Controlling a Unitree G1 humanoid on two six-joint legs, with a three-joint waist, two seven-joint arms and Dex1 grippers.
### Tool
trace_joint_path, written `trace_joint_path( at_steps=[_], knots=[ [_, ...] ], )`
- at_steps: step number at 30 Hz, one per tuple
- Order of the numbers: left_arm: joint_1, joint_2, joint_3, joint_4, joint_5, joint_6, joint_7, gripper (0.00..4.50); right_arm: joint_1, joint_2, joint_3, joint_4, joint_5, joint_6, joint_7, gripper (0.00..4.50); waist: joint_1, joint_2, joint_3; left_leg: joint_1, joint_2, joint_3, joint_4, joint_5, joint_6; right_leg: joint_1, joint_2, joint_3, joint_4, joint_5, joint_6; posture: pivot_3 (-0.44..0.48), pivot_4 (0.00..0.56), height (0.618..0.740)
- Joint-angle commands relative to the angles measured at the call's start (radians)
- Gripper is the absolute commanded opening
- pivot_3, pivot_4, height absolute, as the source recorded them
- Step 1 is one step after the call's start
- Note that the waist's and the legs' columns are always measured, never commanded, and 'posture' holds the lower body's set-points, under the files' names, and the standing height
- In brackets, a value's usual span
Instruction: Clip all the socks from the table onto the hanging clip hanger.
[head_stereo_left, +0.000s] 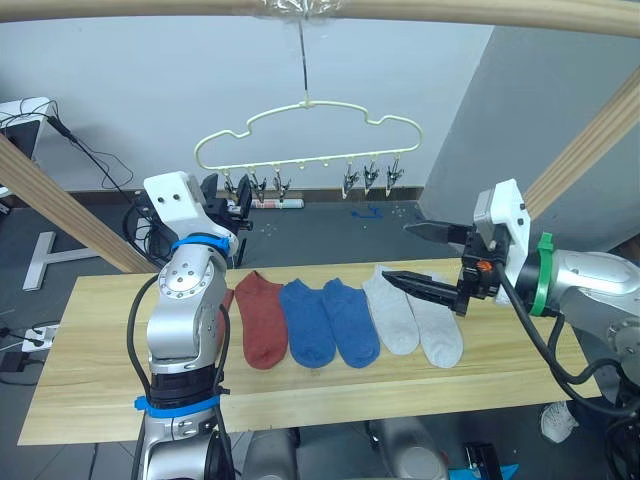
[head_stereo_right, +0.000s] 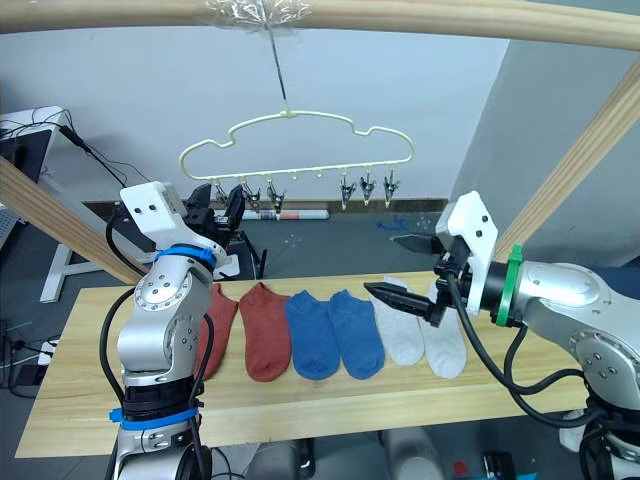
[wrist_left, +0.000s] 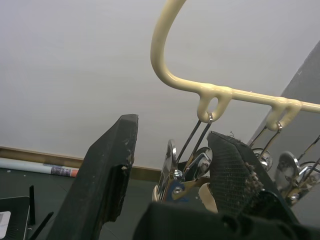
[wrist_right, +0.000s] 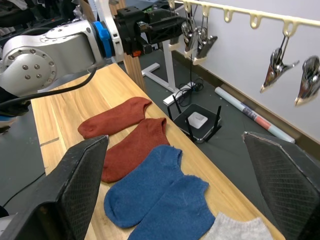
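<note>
All six socks (head_stereo_right: 335, 332) lie in a row on the tabletop (head_stereo_right: 300, 400), none clipped yet. My left claw (head_stereo_left: 232, 200) is raised, half closed around the leftmost clip (wrist_left: 172, 167) of the hanger (head_stereo_left: 310, 135); my right claw (head_stereo_left: 425, 255) hovers wide and empty over the grey pair. Next I'd lower the right to pick one sock.

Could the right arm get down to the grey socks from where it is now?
Probably yes. The right tool is open and hangs well above the two grey socks, which lie flat on the table with nothing over them. The left tool is up at the hanger's clips, out of the way.
</note>
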Motion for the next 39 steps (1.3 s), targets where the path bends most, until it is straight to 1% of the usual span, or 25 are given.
trace_joint_path(
  at_steps=[1,5,7,14,16,19,21,24,27,32,34,36,39],
  knots=[
    [-0.021,0.002,-0.002,-0.004,-0.004,-0.027,0.002,1.94,0.003,-0.010,-0.024,-0.040,0.017,-0.010,-0.002,4.50,0.000,0.000,0.000,0.000,0.000,0.000,0.000,0.000,0.000,0.000,0.000,0.000,0.000,0.000,0.000,-0.252,0.316,0.740],
    [-0.024,-0.003,-0.003,0.000,-0.006,-0.025,0.004,0.72,0.010,-0.013,-0.027,-0.044,0.020,-0.009,-0.005,4.50,-0.001,0.000,0.001,0.000,0.000,0.000,0.000,0.000,0.000,0.000,0.000,0.000,0.000,0.000,0.000,-0.256,0.318,0.740],
    [-0.025,-0.005,-0.003,0.000,-0.008,-0.023,0.003,0.33,0.014,-0.015,-0.029,-0.046,0.020,-0.009,-0.004,4.50,-0.001,0.000,0.002,0.000,0.000,0.000,0.000,0.000,0.000,0.000,0.000,0.000,0.000,0.000,0.000,-0.257,0.319,0.740],
    [-0.034,-0.005,-0.001,0.000,-0.012,-0.015,0.002,0.33,0.017,-0.021,-0.029,-0.047,0.019,-0.006,-0.004,4.50,-0.001,0.000,0.002,0.000,0.000,0.000,0.000,0.000,0.000,0.000,0.000,0.000,0.000,0.000,0.000,-0.255,0.319,0.740],
    [-0.041,-0.004,0.006,-0.005,-0.034,0.016,-0.009,0.33,0.009,-0.039,-0.025,-0.043,0.022,0.021,-0.012,4.50,-0.001,0.000,0.003,0.000,0.000,0.000,0.000,0.000,0.000,0.000,0.000,0.000,0.000,0.000,0.000,-0.256,0.320,0.740],
    [-0.045,0.000,0.018,-0.008,-0.055,0.035,-0.011,0.33,-0.017,-0.133,0.067,-0.012,-0.057,0.103,-0.006,4.50,-0.001,0.001,0.004,0.000,0.000,0.000,0.000,0.000,0.000,0.000,0.000,0.000,0.000,0.000,0.000,-0.260,0.325,0.740],
    [-0.044,0.005,0.019,-0.012,-0.061,0.040,-0.009,0.33,-0.027,-0.136,0.099,0.022,-0.090,0.130,-0.037,4.50,-0.001,0.000,0.004,0.000,0.000,0.000,0.000,0.000,0.000,0.000,0.000,0.000,-0.001,0.000,0.000,-0.262,0.328,0.740],
    [-0.041,0.007,0.019,-0.020,-0.073,0.053,-0.010,0.33,-0.052,-0.108,0.136,0.073,-0.157,0.160,-0.101,4.50,-0.003,0.000,0.005,0.000,0.000,0.000,0.000,0.000,0.000,-0.001,0.000,0.000,0.000,0.000,0.000,-0.262,0.328,0.740],
    [-0.033,0.011,0.012,-0.042,-0.081,0.070,-0.011,0.33,-0.082,-0.062,0.190,0.171,-0.279,0.193,-0.204,4.50,-0.003,0.000,0.008,0.000,0.000,0.001,0.000,0.000,0.000,-0.001,0.000,0.000,0.000,0.000,0.000,-0.258,0.337,0.740],
    [-0.030,0.009,0.007,-0.054,-0.084,0.078,0.000,0.33,-0.103,0.016,0.216,0.247,-0.354,0.294,-0.275,4.50,-0.001,0.000,0.017,0.000,0.000,0.000,0.000,0.000,0.000,-0.001,0.000,0.000,0.000,0.000,0.000,-0.252,0.343,0.740],
    [-0.030,0.009,0.006,-0.056,-0.087,0.078,0.000,0.33,-0.114,0.041,0.242,0.290,-0.409,0.332,-0.317,4.50,-0.001,0.001,0.020,-0.001,0.000,0.000,0.000,0.000,0.000,-0.001,0.000,0.000,-0.001,0.000,0.000,-0.252,0.343,0.740],
    [-0.030,0.009,0.002,-0.060,-0.086,0.080,0.002,0.33,-0.111,0.045,0.281,0.339,-0.474,0.301,-0.326,4.50,-0.001,0.001,0.022,-0.002,0.000,0.001,0.000,0.000,0.000,-0.002,-0.001,0.001,-0.001,0.000,0.000,-0.244,0.346,0.740],
    [-0.029,0.010,-0.001,-0.063,-0.085,0.082,0.004,0.33,-0.111,0.110,0.280,0.446,-0.536,0.268,-0.356,4.50,-0.002,0.001,0.023,-0.003,0.000,0.000,0.000,0.000,0.000,-0.003,-0.001,0.000,-0.001,0.000,0.000,-0.238,0.346,0.740]
  ],
)
